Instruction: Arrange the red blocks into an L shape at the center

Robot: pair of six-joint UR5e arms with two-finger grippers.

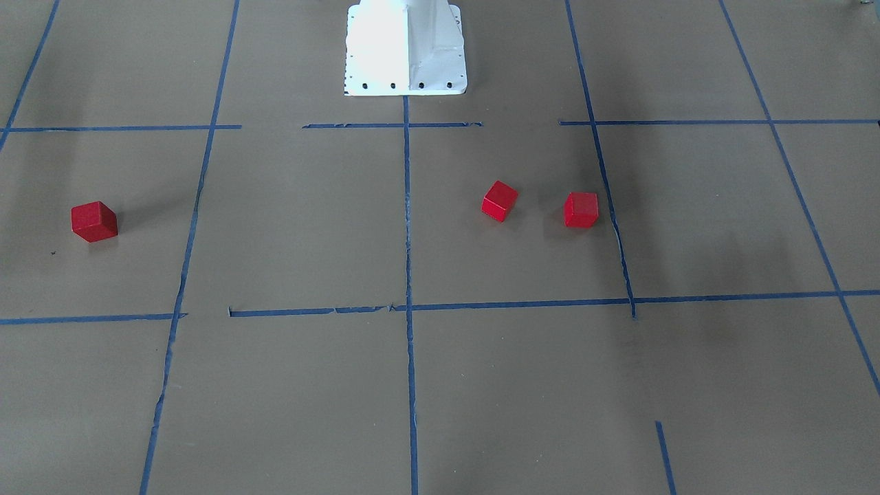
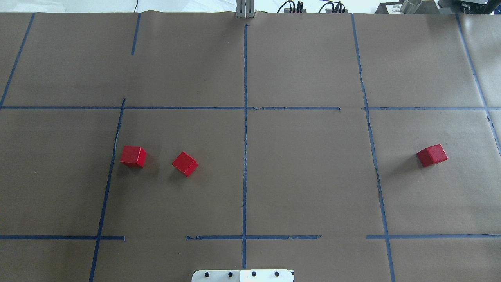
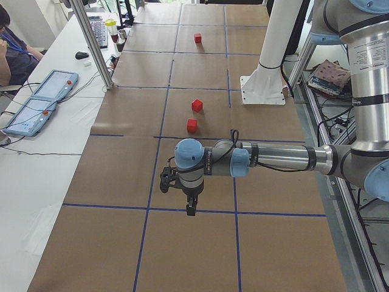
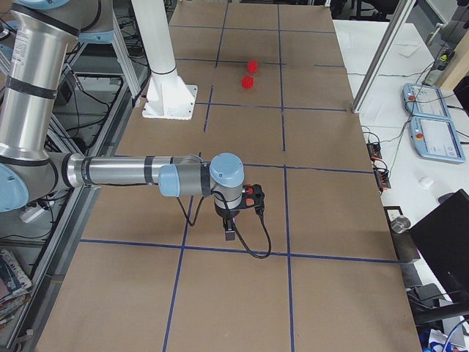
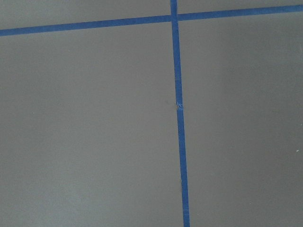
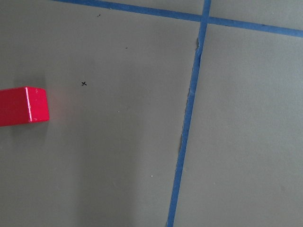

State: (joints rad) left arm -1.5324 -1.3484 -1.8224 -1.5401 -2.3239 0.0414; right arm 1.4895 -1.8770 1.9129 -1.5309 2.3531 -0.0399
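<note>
two matte red cubes [image 2: 133, 156] lie left of your central blue tape line [image 2: 245, 176], nearer the left gripper [image 3: 191, 210]; it is empty, but you cannot tell whether its grip is open or closed.

The three red blocks [image 2: 185, 164] are one plain, bright, matte red on every face, a shade deeper on the sides turned from the light. The center [image 2: 274, 172] is flat, dull brown, ruled into a grid by blue tape lines [image 2: 245, 156] that are frayed pale along some edges, and the brown bears a tiny black x mark [image 6: 84, 83]. The base [image 1: 405, 48] is glossy white with a row of black dots along its edge, while the left arm [image 3: 279, 159] and the right arm [image 4: 124, 172] are silver-grey tubes with pale blue joint caps and black bands
</note>
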